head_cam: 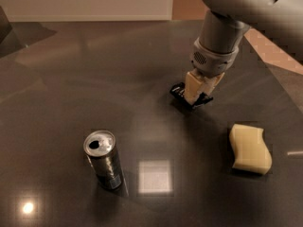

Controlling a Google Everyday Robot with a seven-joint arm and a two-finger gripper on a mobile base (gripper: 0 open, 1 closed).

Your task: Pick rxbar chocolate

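The claw (pixel 198 94) sits just above the bench (pixel 71 79), covering most of the rxbar chocolate (pixel 178 91); only a dark sliver shows at the claw's left and under it, lettering unreadable. The arm (pixel 246 4) above the claw is cut off by the top and right edges. Lower left of the claw, the can (pixel 105 161) has a blurred label. Lower right, a pale streak (pixel 294 152) is clipped by the right edge, unidentifiable.
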